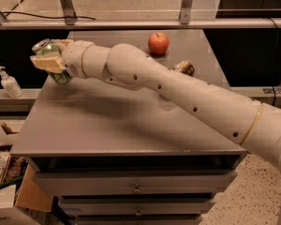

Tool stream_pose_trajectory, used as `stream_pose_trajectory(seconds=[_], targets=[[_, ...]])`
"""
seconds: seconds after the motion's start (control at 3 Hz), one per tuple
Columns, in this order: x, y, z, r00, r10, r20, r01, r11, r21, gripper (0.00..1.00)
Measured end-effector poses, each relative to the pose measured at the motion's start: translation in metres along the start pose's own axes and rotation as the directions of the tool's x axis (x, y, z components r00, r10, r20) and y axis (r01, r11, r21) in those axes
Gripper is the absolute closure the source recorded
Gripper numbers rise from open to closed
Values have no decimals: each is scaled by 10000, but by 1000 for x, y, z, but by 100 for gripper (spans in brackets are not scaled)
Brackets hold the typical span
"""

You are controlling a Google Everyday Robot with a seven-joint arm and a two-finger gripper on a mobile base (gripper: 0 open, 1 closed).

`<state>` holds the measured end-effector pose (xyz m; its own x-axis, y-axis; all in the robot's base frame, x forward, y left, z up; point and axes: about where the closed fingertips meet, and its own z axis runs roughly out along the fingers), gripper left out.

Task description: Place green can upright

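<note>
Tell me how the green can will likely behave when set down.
Held tilted in the end effector near the table's left edge, the green can would probably tip and roll if released now. Its smooth round body may also slip.

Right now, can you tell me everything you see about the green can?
The green can looks like metal, with a mottled green-and-white body and a silvery end pointing up and left. It is tilted, not upright, and seems held in the air over the left side of the grey table. The tool is shut on it, with tan fingers pressing its sides. Nothing else touches it.
</note>
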<state>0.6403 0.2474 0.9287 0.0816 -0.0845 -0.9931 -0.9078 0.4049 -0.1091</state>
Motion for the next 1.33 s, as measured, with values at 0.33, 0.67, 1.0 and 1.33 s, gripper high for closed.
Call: stream_pose_trajectory(seconds=[0.33,0.67,1.0,1.33], targets=[[9,1,1,9986,410,344,-421,9986,330,100],[19,-1,3,9953,763,591,-781,9965,284,100],[30,-2,2,9922,1064,647,-1080,9939,211,100],[36,1,5,9895,1425,245,-1424,9898,-78,100]])
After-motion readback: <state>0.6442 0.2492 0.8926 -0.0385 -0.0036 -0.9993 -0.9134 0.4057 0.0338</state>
